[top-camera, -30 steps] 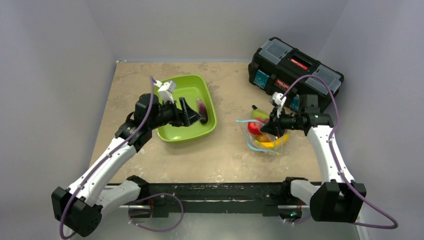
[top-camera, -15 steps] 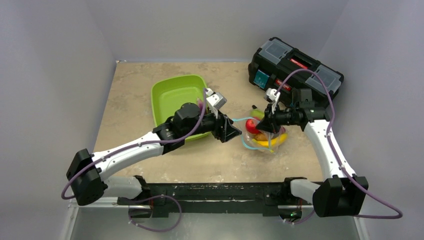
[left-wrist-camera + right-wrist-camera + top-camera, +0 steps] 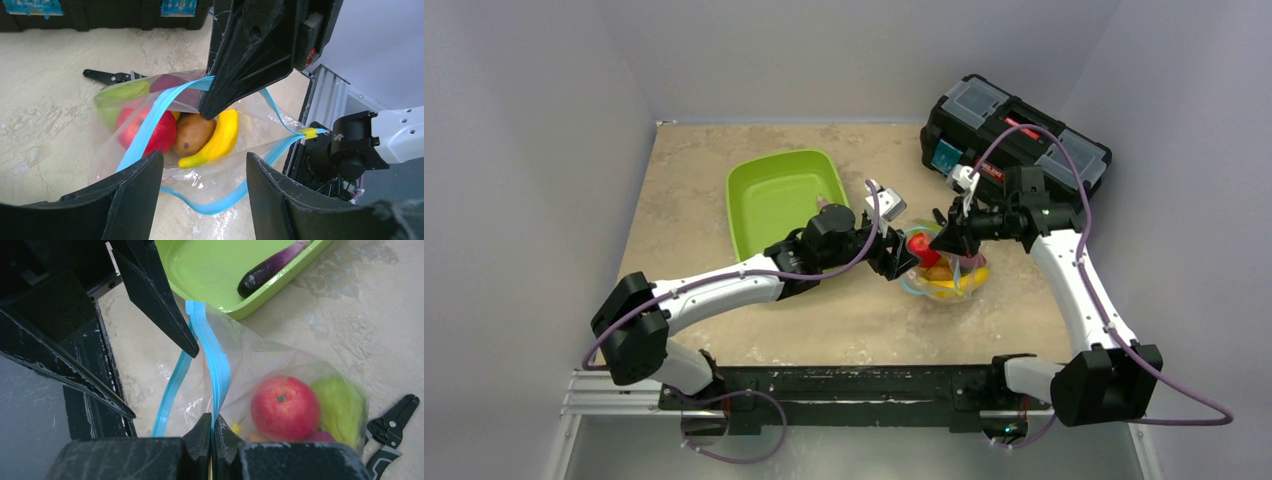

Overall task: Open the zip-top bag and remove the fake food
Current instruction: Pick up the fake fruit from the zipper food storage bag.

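My right claw pinched the bag by its rim, holding it open. My left claw, spread, hung at its mouth; next it needed to pinch the blue rim too.

zip-top bag between the two grippers
It lies on the table just ahead of the left gripper, its rim between the fingertips of the right gripper. Inside, apple, kiwi and banana run left to right before the left gripper, the pear behind the apple. The pliers lie beyond the bag, the toolbox farther. The eggplant lies in the tray, ahead of the right gripper.
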Action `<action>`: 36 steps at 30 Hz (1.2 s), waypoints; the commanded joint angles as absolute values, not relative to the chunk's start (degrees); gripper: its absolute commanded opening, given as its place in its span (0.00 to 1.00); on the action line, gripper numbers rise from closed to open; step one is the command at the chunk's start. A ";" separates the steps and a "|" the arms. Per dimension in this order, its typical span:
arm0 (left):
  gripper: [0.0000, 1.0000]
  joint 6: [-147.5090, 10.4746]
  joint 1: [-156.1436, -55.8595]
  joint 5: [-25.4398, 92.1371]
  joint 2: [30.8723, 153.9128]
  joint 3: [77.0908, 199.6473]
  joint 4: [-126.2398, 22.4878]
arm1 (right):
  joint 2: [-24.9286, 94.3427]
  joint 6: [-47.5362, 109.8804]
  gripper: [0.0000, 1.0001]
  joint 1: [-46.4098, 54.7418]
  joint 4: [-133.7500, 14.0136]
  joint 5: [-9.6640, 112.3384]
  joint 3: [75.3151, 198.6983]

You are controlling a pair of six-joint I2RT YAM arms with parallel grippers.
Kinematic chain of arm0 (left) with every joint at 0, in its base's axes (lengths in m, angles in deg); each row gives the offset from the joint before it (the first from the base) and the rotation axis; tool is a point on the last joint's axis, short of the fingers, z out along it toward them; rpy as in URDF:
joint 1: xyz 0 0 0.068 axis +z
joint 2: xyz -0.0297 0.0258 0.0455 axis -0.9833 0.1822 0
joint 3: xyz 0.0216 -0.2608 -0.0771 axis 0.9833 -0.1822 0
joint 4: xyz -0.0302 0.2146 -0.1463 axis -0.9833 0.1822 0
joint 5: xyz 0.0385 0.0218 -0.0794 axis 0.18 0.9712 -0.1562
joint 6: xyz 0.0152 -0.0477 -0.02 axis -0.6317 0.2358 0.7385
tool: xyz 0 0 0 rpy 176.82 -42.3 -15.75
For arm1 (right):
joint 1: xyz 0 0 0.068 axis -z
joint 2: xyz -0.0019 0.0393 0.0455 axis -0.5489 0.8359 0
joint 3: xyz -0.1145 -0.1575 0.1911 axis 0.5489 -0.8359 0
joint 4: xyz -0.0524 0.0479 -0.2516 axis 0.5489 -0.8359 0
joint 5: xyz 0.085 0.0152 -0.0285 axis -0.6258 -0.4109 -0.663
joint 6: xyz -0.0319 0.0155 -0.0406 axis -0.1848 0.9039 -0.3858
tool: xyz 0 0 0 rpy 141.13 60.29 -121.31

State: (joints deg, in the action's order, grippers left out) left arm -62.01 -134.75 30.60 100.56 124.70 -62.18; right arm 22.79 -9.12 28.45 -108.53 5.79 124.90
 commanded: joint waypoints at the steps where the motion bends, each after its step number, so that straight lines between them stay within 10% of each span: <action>1: 0.60 -64.34 -135.22 32.59 102.24 126.76 -64.73 | 23.85 -8.00 0.00 27.01 -107.00 4.00 127.83; 9: 0.62 -66.25 -135.22 38.88 107.31 126.61 -64.83 | 25.37 -8.05 0.02 25.78 -106.91 3.72 128.14; 22: 0.67 -67.29 -134.42 42.77 111.28 127.07 -65.29 | 25.30 -22.21 0.50 27.88 -119.46 -3.54 132.56; 36: 0.70 -64.19 -131.97 38.32 113.13 126.54 -67.55 | 30.82 2.76 0.06 30.08 -92.09 27.56 125.65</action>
